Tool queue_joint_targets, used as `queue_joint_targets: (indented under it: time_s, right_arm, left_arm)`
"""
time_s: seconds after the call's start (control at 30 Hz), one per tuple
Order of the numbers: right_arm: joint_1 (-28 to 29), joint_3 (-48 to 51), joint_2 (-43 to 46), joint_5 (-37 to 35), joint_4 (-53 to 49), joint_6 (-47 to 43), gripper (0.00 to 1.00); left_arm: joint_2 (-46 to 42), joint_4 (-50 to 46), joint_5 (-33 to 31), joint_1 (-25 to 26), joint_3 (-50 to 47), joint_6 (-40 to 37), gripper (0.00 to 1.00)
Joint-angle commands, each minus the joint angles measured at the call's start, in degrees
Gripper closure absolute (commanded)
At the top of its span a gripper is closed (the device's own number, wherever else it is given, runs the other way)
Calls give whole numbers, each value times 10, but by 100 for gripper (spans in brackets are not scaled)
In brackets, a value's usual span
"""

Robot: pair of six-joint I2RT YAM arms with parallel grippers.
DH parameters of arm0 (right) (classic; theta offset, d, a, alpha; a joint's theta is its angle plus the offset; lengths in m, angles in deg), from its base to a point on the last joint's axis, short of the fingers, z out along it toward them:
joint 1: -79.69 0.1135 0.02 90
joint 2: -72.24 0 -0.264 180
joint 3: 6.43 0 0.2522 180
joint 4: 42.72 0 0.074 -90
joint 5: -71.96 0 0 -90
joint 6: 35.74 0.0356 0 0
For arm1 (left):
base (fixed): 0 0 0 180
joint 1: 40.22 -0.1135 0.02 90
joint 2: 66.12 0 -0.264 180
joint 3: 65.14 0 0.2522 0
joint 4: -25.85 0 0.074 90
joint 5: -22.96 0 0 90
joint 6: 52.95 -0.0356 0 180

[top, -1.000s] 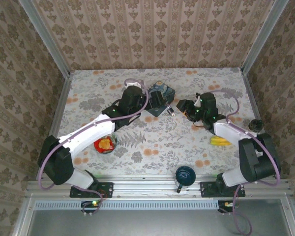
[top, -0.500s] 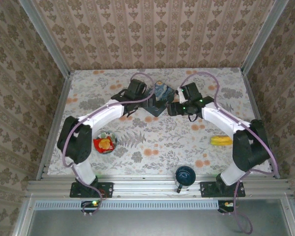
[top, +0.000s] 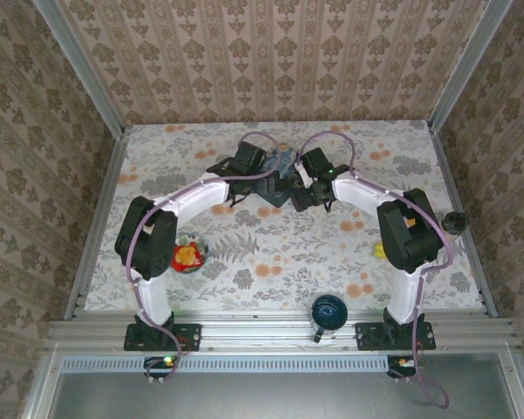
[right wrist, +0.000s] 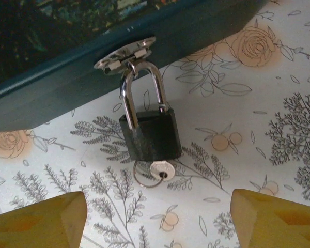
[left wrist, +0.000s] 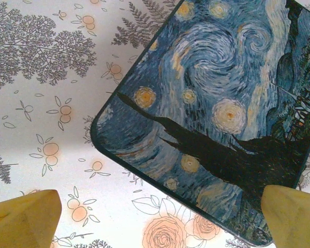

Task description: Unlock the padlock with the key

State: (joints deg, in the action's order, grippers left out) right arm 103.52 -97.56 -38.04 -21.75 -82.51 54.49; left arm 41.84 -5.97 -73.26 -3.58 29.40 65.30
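our right gripper (right wrist: 157, 219) stands open, its two yellow fingertips wide apart with nothing between them, poised just short of the padlock (right wrist: 150, 135). the padlock lies flat on the flowered tablecloth (right wrist: 258, 129). it hangs by its silvery shackle (right wrist: 142, 88) from a shiny hasp (right wrist: 125, 51) on the dark side wall of the painted tin (right wrist: 67, 77). a small silvery key (right wrist: 160, 169) pokes from its underside, seemingly seated in the keyhole, with a thin wire ring (right wrist: 142, 178) threaded through it. we judge the lock light, hard and smooth-sided, and likely to swing on the hasp. the flat key head is the place to pinch, though it is thin and easy to slip off. our left gripper (left wrist: 157, 217) is also spread wide and empty, above a rounded corner of the tin, whose top swirls in blue and yellow.
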Motion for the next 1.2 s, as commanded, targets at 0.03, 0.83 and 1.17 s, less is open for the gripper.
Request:
queue_joint_targets:
  time_s: [0.03, 0.83, 1.17]
  right_arm:
    - [2, -46, -30, 2, -7, -31, 26]
    - [0, -145, -135, 5, -110, 19, 59]
    - [6, -84, -89, 14, -96, 24, 85]
  left_arm:
    - [20, -21, 3, -4, 4, 2, 0]
    - [33, -63, -33, -22, -2, -15, 0]
    - [15, -57, -34, -25, -17, -14, 0]
